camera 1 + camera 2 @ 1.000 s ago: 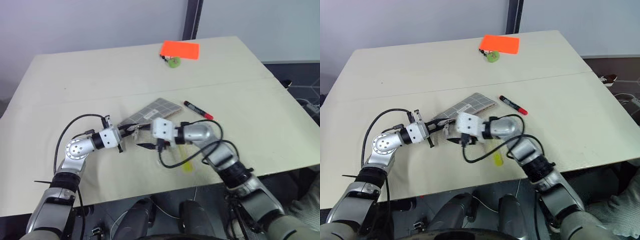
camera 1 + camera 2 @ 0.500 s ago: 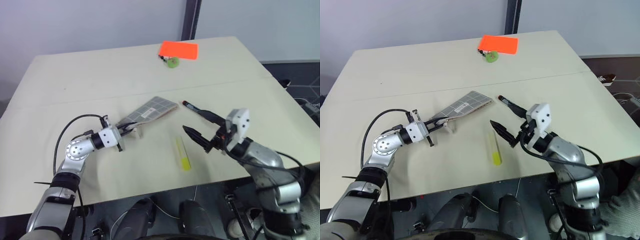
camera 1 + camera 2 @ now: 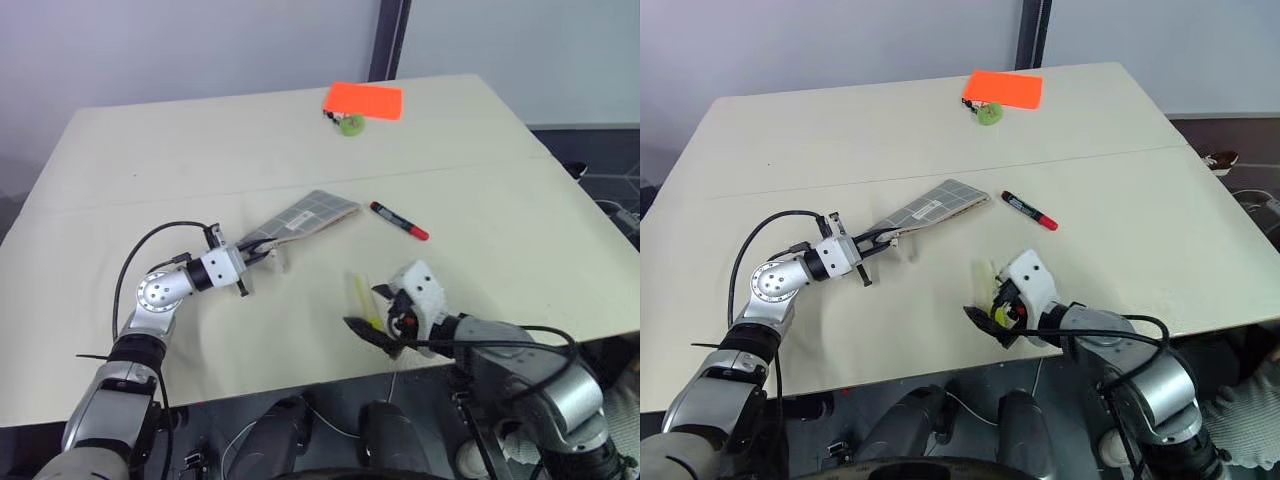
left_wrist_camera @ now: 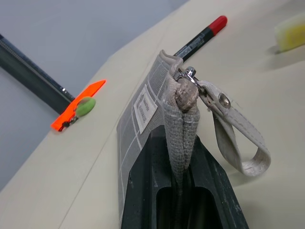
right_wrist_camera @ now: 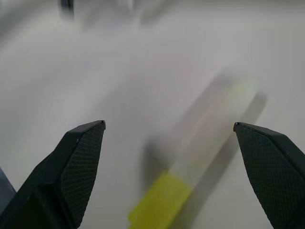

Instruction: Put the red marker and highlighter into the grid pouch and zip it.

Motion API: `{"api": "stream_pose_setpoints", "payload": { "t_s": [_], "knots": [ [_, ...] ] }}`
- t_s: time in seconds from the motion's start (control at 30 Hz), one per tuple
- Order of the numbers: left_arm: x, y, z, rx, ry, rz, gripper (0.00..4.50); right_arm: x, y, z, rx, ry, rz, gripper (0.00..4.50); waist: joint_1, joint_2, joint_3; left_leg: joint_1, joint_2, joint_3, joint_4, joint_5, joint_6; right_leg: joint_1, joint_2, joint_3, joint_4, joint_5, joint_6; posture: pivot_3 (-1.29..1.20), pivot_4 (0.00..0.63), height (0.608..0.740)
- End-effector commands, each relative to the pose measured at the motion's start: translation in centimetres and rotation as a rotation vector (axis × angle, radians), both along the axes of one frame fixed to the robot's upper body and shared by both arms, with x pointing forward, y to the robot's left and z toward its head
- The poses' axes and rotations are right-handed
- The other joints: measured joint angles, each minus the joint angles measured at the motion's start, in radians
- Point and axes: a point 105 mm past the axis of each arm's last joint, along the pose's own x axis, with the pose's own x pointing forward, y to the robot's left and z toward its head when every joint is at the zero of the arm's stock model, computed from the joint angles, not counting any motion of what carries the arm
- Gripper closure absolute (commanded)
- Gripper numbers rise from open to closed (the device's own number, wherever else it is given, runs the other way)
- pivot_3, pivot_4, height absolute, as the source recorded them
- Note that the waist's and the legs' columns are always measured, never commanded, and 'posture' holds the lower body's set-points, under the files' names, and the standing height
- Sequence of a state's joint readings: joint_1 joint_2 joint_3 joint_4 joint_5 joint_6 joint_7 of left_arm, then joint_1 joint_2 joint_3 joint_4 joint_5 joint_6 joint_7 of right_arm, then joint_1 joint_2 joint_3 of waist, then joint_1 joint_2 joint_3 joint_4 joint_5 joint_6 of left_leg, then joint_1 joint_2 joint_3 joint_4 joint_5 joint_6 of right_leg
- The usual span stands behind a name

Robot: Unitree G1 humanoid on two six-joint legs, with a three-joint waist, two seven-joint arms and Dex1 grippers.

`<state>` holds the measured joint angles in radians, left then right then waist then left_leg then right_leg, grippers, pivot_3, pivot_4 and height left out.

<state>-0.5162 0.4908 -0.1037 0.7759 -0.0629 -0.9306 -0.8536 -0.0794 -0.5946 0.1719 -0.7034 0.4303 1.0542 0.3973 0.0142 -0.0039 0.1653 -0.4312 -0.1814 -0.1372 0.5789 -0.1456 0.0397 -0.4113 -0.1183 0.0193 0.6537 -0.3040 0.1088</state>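
Orange card point(image 3: 363, 100) – green round object point(image 3: 351, 124) touching it – on table point(image 3: 150, 150)

Pouch point(image 3: 305, 218) lies near table point(image 3: 180, 150) centre, its near end clamped in left gripper point(image 3: 262, 250), strap loop hanging beside fingers. Marker point(image 3: 399, 221) just right of pouch, apart from it. Highlighter point(image 3: 361, 297) nearer table's front edge than pouch, right gripper point(image 3: 374, 312) over it, fingers spread. Orange card point(image 3: 363, 100) and green object point(image 3: 350, 124) far beyond pouch, touching each other.

Head eyes overlook the table point(image 3: 200, 140); wrist views sit close, sharing the highlighter point(image 5: 190, 167).
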Motion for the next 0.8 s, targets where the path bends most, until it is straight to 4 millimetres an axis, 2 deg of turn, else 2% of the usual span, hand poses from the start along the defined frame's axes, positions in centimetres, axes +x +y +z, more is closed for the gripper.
{"api": "stream_pose_setpoints", "payload": {
  "t_s": [0.03,0.13,0.23,0.4,0.43,0.63,0.8],
  "knots": [
    [0.0,0.5,0.9,-0.004,-0.039,0.01,4.5,0.0,0.1,0.1,-0.015,0.002,-0.01,0.02,-0.001,0.0,0.0,0.0,0.0,0.0,0.0,0.0,0.0,0.001,0.0,0.0,-0.002,0.001,0.002,0.0,0.15,0.74],
    [-0.1,0.6,0.7,-0.003,-0.037,0.011,4.5,-0.1,0.1,-0.5,-0.042,0.038,0.007,0.02,-0.002,-0.001,0.0,0.0,0.0,0.0,0.0,-0.001,0.001,0.002,0.0,0.0,-0.005,0.002,0.004,0.0,0.15,0.74],
    [-0.2,0.6,0.6,-0.001,-0.037,0.011,4.5,0.6,-0.3,-1.0,-0.132,0.02,0.011,1.38,-0.003,-0.001,-0.001,0.0,0.0,0.0,0.0,-0.001,0.001,0.002,0.0,0.0,-0.005,0.002,0.004,0.0,0.15,0.74],
    [-0.2,0.5,0.8,-0.004,-0.041,0.012,4.5,1.4,-1.4,-1.0,-0.198,-0.032,0.017,4.08,-0.002,-0.003,-0.002,0.0,0.0,0.0,0.0,-0.001,0.001,0.003,0.0,-0.001,-0.005,0.002,0.004,0.0,0.15,0.74],
    [-0.3,0.5,0.8,-0.006,-0.039,0.012,4.5,1.7,-1.7,-0.4,-0.18,-0.058,0.015,4.2,-0.001,-0.003,-0.002,0.0,0.0,0.0,0.0,-0.001,0.001,0.003,0.0,-0.001,-0.005,0.002,0.004,0.0,0.15,0.74],
    [-0.4,0.3,0.6,-0.028,-0.016,-0.004,4.5,3.6,-1.2,4.5,-0.042,-0.3,0.072,4.2,-0.002,-0.003,-0.002,0.0,0.0,0.0,0.001,-0.001,0.001,0.004,0.0,-0.001,-0.006,0.004,0.006,0.0,0.15,0.74],
    [-1.2,0.0,1.7,-0.054,-0.03,-0.066,4.5,6.3,-1.2,5.5,-0.128,-0.428,0.047,4.2,-0.005,-0.003,-0.001,0.0,0.0,0.0,0.001,-0.001,0.001,0.002,0.001,-0.001,-0.004,0.004,0.007,0.0,0.15,0.74]
  ]
}}
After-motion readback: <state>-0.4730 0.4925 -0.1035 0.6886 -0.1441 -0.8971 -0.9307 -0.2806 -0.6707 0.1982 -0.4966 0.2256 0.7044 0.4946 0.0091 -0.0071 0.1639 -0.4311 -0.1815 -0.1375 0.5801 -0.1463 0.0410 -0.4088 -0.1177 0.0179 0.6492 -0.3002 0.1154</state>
